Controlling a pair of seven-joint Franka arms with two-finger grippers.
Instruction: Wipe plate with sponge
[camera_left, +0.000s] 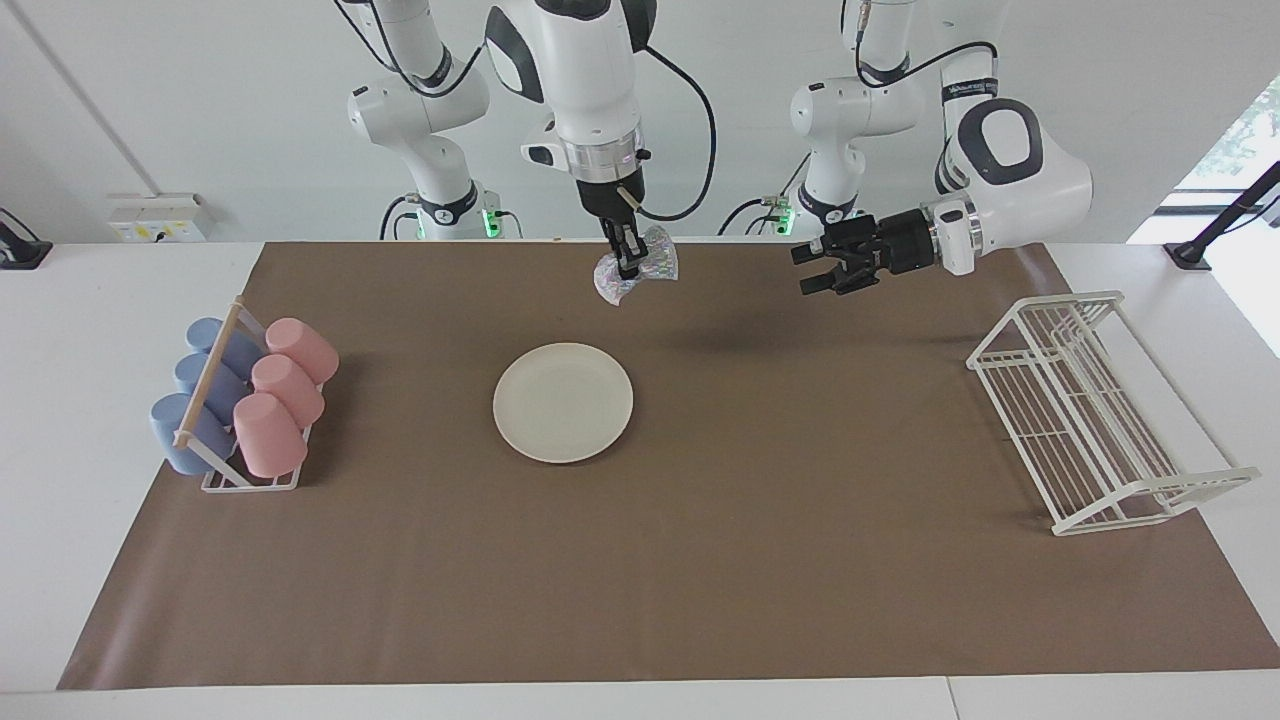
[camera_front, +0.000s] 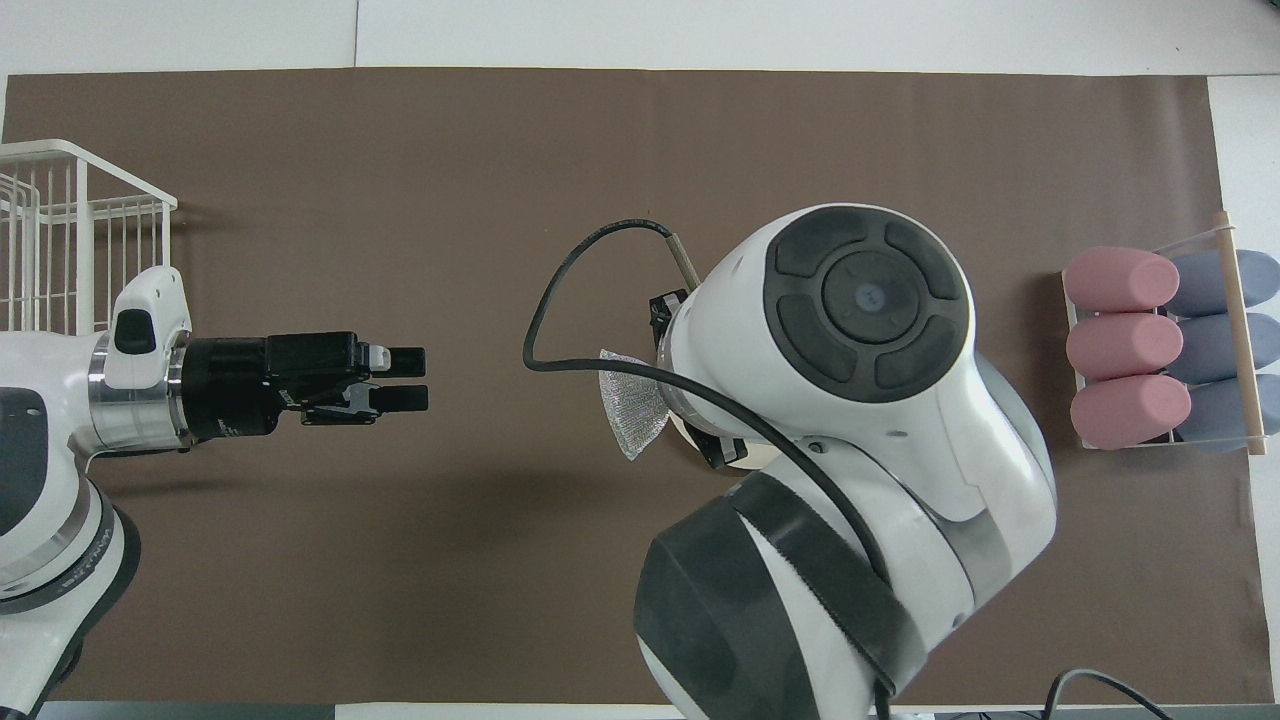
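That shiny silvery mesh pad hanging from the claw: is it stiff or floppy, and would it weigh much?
The silvery mesh scrubber pad is probably floppy: it droops in wrinkled folds below the right gripper, which is shut on it. It seems light, since a pinch at one spot holds it in the air. It looks see-through thin at its edge, so likely easy to crumple.

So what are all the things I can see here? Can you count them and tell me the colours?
plate: one, cream-white, on the brown mat, mid-table.
sponge: one, shiny silver, held up in the air.
pink cups: three, lying in a rack at the right arm's end.
blue cups: three, same rack, beside the pink ones.
cup rack: one, white wire with a wooden bar.
dish rack: one, white wire, at the left arm's end.
mat: one, brown, covering the table.
right end effector: shut on the sponge, raised above the mat.
left end effector: open, moving through the air above the mat.
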